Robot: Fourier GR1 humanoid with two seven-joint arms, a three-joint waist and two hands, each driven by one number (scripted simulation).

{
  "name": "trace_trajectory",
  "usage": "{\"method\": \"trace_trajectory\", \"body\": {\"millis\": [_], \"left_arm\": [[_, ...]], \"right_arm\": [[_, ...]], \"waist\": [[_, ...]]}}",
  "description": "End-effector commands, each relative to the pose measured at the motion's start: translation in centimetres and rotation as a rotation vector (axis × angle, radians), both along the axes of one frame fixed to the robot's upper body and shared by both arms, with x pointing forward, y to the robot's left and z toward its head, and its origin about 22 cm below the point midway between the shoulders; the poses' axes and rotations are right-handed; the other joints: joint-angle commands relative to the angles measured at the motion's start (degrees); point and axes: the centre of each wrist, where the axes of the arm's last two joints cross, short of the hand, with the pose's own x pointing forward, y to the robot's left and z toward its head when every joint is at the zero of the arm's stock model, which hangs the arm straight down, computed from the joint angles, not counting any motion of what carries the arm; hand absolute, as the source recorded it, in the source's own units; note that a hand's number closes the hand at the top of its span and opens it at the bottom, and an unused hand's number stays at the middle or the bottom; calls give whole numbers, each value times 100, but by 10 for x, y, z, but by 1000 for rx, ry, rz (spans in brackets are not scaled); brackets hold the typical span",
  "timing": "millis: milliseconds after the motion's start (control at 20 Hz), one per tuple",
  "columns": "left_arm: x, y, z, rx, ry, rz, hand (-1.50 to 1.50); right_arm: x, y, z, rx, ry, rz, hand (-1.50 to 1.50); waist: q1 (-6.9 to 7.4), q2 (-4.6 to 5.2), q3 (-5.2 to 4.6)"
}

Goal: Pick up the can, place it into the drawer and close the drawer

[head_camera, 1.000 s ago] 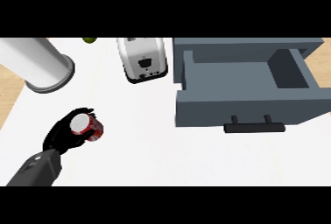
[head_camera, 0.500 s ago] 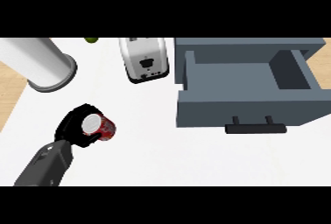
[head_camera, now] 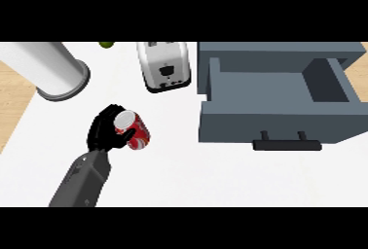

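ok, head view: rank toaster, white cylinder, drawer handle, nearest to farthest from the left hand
From the left hand, shut on the can:
1. white cylinder, up and to the hand's left. Toaster, up and to its right, sits about as near; too close to call between these two.
2. drawer handle, far right, on the open drawer front.

A single head view looks steeply down on the white counter [head_camera: 215,180] from above.
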Motion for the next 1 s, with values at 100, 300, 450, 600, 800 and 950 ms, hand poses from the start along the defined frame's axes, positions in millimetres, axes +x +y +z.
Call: {"method": "trace_trajectory", "body": {"millis": [100,300,450,600,800,950], "left_arm": [[20,-32,54,17,-93,8,150],[12,-31,95,63,-112,-2,150],[16,-53,132,81,-134,-25,150],[17,-69,158,95,-144,-4,150],[17,-86,188,114,-145,-3,150],[17,-109,203,134,-166,-9,150]], "right_arm": [[4,1,-1,-15,-7,-1,-150],[-7,-6,-4,-12,2,-33,-150],[-2,7,14,12,3,3,-150],[3,5,-4,11,-11,-12,-150],[1,-7,15,-13,-15,14,-150],[16,1,2,11,-19,-2,-150]], "waist": [[-3,3,-1],[28,-8,1],[-13,9,-6],[-69,28,-5],[-93,36,-9],[-88,48,-8]]}}
